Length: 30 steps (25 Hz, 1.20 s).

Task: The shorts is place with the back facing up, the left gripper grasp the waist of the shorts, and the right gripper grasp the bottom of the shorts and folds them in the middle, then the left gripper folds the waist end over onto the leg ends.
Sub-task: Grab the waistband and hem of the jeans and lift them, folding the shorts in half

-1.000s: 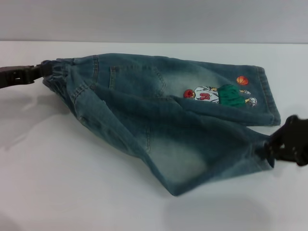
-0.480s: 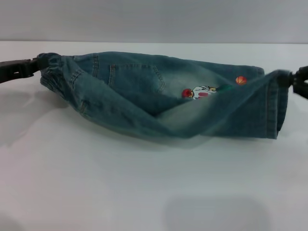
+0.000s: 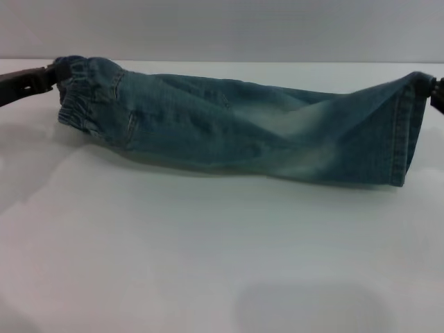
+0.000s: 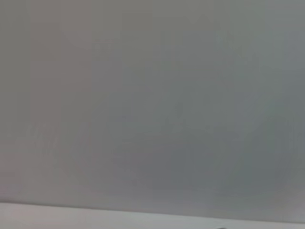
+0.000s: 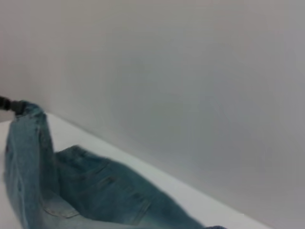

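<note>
Shorts (image 3: 229, 132) folded lengthwise, stretched across the far part of the white desk (image 3: 208, 263). Left tool (image 3: 50, 78) clamped on the elastic waist (image 3: 83, 90) at left edge. Right tool (image 3: 433, 90) clamped on the hem end (image 3: 406, 132) at right edge, top corner raised.

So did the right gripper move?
Yes. The right gripper carried the hem of the shorts up and away, toward the table's back edge.
</note>
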Tool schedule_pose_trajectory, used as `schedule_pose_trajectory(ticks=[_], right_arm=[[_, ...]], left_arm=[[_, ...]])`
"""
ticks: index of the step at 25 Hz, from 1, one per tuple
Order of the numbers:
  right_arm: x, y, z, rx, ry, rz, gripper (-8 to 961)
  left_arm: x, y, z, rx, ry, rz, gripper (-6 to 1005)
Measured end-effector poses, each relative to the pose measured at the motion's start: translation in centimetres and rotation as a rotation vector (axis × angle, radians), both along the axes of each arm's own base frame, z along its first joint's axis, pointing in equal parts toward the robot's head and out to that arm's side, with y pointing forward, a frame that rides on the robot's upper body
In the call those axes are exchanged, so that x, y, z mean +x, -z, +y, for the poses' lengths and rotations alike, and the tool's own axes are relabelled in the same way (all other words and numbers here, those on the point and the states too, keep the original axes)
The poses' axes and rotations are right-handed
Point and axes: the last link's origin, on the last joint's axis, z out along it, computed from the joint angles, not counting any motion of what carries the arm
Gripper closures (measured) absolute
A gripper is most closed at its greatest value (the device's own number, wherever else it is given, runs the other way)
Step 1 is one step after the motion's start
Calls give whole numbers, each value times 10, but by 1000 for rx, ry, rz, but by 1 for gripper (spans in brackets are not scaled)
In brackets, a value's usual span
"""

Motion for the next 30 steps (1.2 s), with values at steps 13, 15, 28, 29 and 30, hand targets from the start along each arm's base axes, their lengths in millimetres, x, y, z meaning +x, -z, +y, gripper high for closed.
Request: schedule_pose_trajectory(ticks=[13, 15, 28, 29, 30], right_arm=[[14, 3, 23, 132, 104, -11, 953], [16, 5, 28, 148, 120, -18, 953], [23, 30, 47, 165, 177, -70, 953], [24, 31, 48, 167, 181, -76, 954], [24, 32, 48, 170, 183, -79, 954]], left_arm=[[-1, 4, 12, 43, -38, 13, 957], [-3, 5, 13, 47, -44, 17, 956], [1, 25, 29, 72, -39, 75, 948], [2, 25, 30, 75, -37, 77, 948], [2, 25, 30, 75, -37, 77, 947]])
